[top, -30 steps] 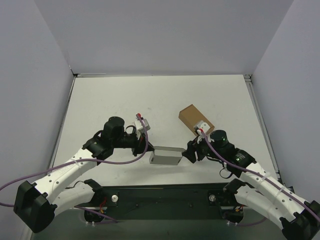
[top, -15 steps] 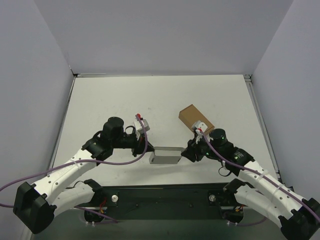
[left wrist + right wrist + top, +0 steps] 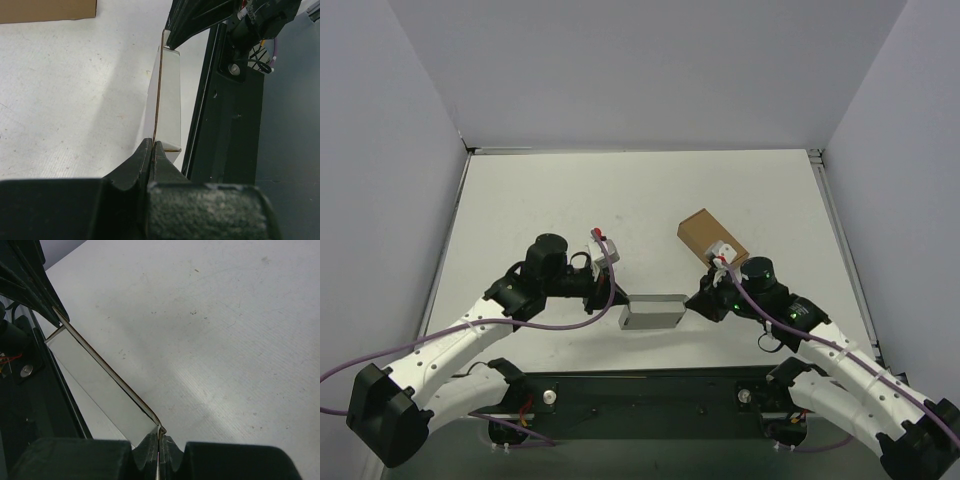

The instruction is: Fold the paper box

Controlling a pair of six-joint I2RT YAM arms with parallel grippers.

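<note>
Paper box [image 3: 653, 312]: thin grey-white card, opened-out rectangular sleeve, long axis left-right, near-left of brown box [image 3: 705, 235]. Left end effector [image 3: 152, 146] and right end effector [image 3: 159, 437] each clamped on one end.

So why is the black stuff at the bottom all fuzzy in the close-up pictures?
Left wrist view: the left gripper sits close to the lens, so it blurs, while the paper box looks sharp. Right wrist view: the right gripper blurs likewise.

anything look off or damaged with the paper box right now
Nothing stands out: the paper box is partly folded, pinched at one end by the left gripper and at the other by the right gripper, with no tear or crumple showing.
</note>
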